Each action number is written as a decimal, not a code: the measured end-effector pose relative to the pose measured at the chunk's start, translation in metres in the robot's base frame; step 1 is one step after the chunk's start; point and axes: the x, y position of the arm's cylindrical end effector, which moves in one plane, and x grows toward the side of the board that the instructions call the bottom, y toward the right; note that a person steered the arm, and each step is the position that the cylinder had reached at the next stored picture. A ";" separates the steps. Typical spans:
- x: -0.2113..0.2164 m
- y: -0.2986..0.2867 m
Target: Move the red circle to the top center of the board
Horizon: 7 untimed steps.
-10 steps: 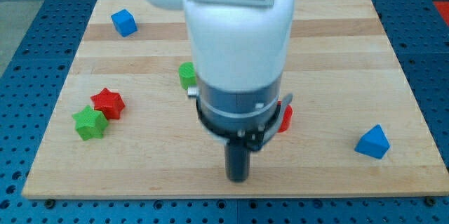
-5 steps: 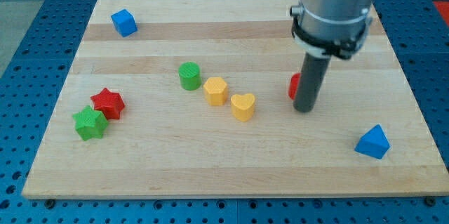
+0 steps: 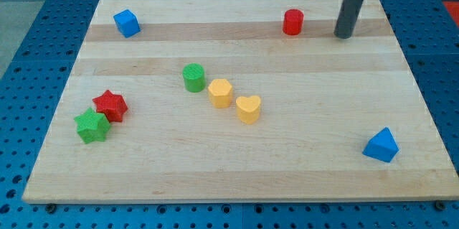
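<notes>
The red circle [image 3: 292, 22] sits near the top of the wooden board [image 3: 237, 157], a touch right of center, so the job looks nearly done; a nudge toward the frame's left may finish it. My tip [image 3: 344, 36] stands to its right, apart, touching nothing, and there are no jaws here, just a smooth dark rod. The block is a short matte cylinder, plastic-looking, on pale planks with streaky grain.
</notes>
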 end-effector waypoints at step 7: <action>-0.018 -0.103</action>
